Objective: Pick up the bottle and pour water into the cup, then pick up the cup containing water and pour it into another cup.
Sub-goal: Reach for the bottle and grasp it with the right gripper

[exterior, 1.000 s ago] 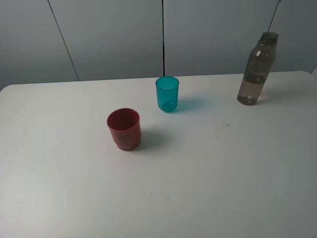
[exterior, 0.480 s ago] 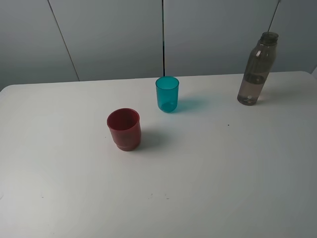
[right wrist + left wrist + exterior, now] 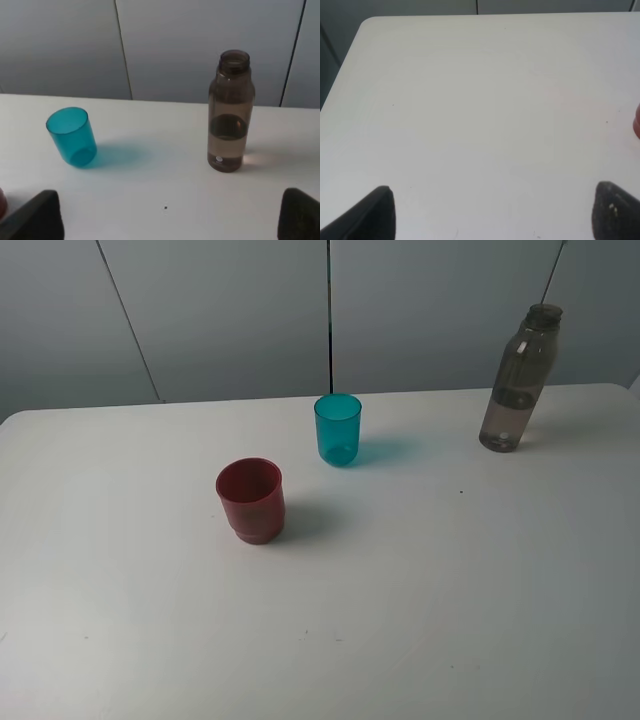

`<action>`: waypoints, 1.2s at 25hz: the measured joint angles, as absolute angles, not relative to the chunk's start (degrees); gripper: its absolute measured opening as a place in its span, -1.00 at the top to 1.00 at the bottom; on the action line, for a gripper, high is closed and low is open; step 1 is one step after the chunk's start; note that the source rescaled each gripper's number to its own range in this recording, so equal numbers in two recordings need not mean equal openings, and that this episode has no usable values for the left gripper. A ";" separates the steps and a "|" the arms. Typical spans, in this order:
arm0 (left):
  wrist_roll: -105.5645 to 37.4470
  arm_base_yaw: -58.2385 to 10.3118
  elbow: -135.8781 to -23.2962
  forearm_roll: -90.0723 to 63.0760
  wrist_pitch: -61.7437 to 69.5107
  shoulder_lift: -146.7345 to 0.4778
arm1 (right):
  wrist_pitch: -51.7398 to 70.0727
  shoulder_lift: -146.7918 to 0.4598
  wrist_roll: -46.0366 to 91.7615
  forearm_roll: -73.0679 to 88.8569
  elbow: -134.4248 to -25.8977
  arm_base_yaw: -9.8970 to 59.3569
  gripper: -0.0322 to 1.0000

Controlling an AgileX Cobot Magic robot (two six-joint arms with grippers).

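The tall smoky grey-brown bottle [image 3: 518, 380] stands upright at the table's far right, partly filled; the right wrist view shows it [image 3: 231, 112] too. The teal cup [image 3: 338, 429] stands upright at the back middle, also seen in the right wrist view [image 3: 72, 136]. The dark red cup [image 3: 250, 500] stands in front of and left of it; slivers of it show in the left wrist view [image 3: 637, 120] and the right wrist view [image 3: 2, 202]. My left gripper [image 3: 492, 215] is open and empty over bare table. My right gripper [image 3: 170, 215] is open and empty, short of the bottle. Neither arm shows in the exterior view.
The white table [image 3: 420, 600] ends at a grey panelled wall [image 3: 220, 310] behind. Its left edge and rounded corner show in the left wrist view [image 3: 350, 55].
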State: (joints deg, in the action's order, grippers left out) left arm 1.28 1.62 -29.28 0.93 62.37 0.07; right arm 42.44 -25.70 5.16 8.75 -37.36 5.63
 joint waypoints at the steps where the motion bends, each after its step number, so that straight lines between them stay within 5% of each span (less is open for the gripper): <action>1: 1.28 1.62 -29.28 0.93 62.37 0.07 | 41.53 -27.61 5.56 8.86 -37.36 5.63 -0.54; 30: 1.28 1.62 -29.28 0.93 62.37 0.07 | -11.84 -93.07 5.17 8.18 -34.62 10.21 -0.53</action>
